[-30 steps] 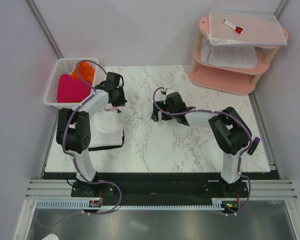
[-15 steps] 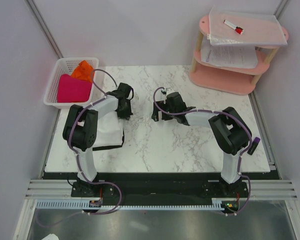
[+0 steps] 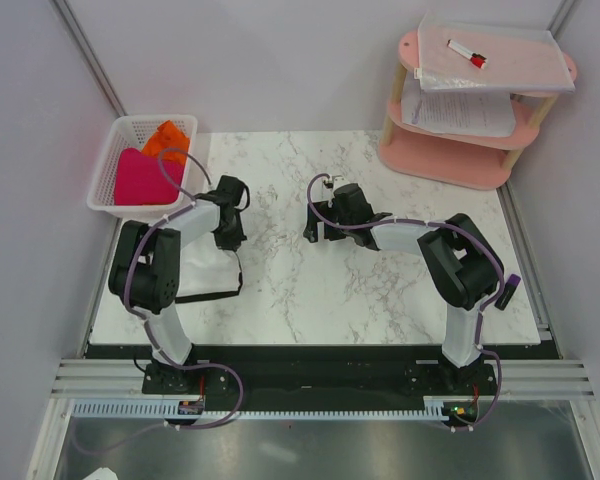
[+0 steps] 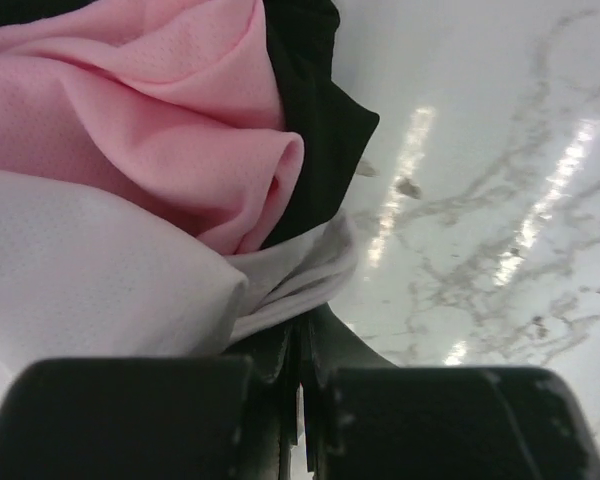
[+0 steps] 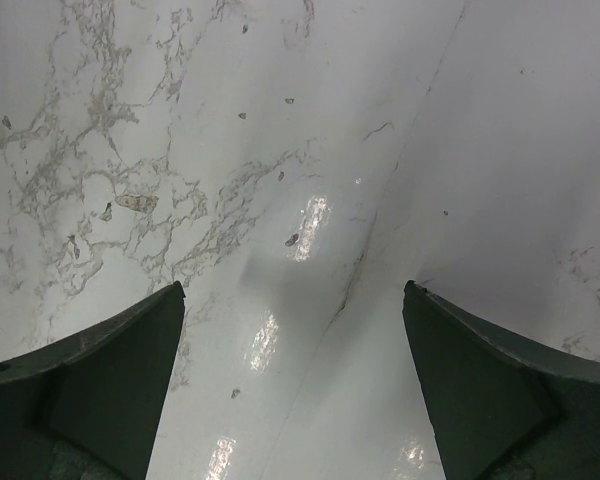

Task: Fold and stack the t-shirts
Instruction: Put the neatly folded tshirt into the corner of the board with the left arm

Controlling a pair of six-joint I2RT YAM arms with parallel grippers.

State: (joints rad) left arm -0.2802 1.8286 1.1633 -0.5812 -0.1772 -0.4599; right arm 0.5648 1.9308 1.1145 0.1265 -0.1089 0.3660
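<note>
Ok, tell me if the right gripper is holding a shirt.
No, the right gripper stands wide open, nothing but the table beneath it.

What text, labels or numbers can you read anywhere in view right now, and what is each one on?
No text is legible enough to quote.
On the pink shelf, the printed sheet on the middle tier shows lines of print, too small to read.
On the top tier, the marker shows no readable label.
The white t-shirt, pink t-shirt and basket show no print.
</note>
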